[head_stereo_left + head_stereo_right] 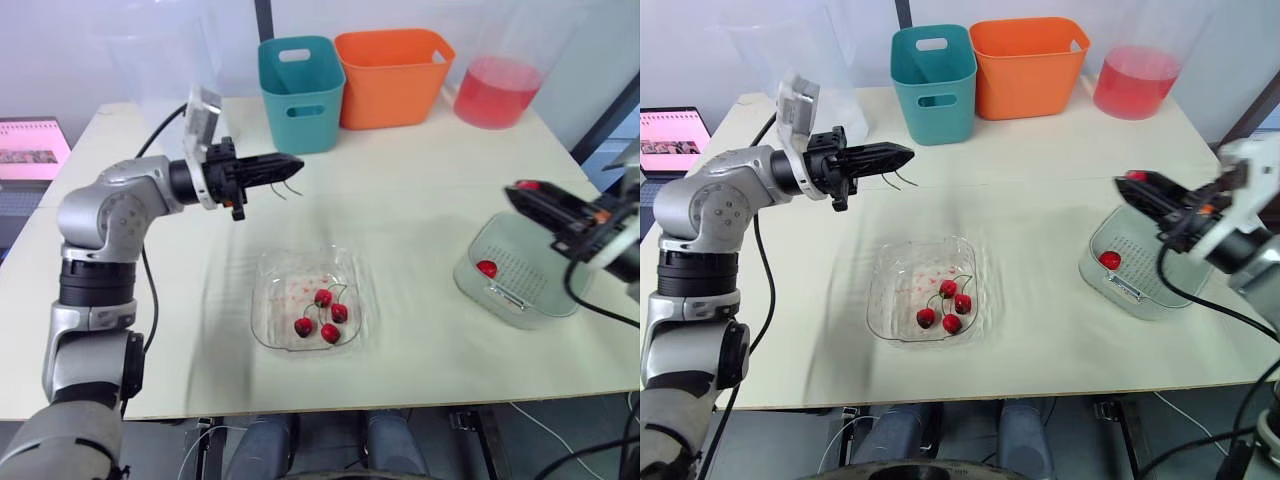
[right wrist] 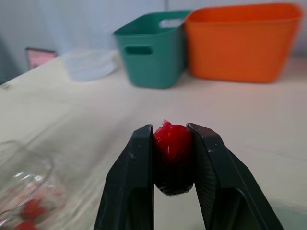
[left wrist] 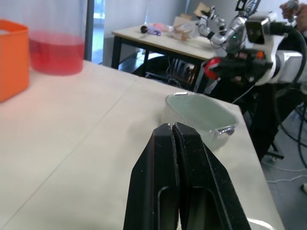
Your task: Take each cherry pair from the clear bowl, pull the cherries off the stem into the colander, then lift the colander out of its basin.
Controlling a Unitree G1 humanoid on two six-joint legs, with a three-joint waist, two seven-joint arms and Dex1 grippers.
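Cherry (image 2: 172,146) clamped in right gripper (image 2: 171,132) above colander (image 1: 535,262), stem (image 1: 291,187) pinched in closed left gripper (image 3: 172,127), well apart from colander

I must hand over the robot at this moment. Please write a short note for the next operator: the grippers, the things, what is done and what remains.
Left gripper: shut on a bare stem, held in the air.
Right gripper: shut on one cherry, above the colander.
Colander: one loose cherry inside, not yet lifted out.
Clear bowl: four cherries on stems.
Left to do: drop the held cherry, put away the stem, pull the remaining pairs, lift the colander.
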